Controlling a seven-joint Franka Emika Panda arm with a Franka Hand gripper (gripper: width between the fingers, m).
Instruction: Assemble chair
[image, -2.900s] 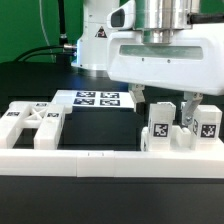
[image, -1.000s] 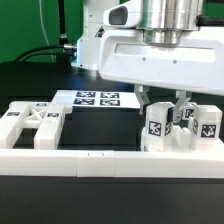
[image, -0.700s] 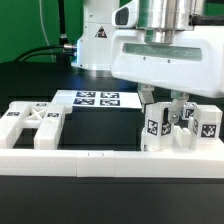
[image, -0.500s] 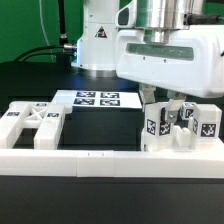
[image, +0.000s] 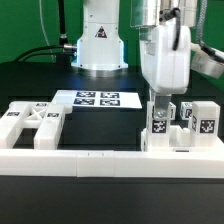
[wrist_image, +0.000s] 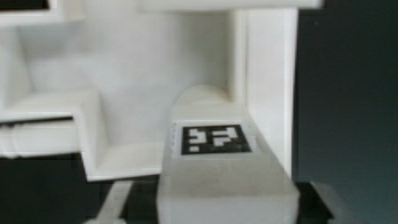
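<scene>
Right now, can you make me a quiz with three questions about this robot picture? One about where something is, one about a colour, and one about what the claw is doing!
1. Where is the gripper?
A) over the marker board
B) at the white blocks on the exterior view's right
C) at the notched piece on the exterior view's left

2. What colour is the table?
A) red
B) black
C) yellow

3. What is the gripper doing?
A) shut on a tagged block
B) wide open, empty
C) out of sight

Answers:
1 B, it hangs right among those blocks.
2 B, the bare top is black.
3 A, the wrist view shows the tagged block between its fingers.
</scene>
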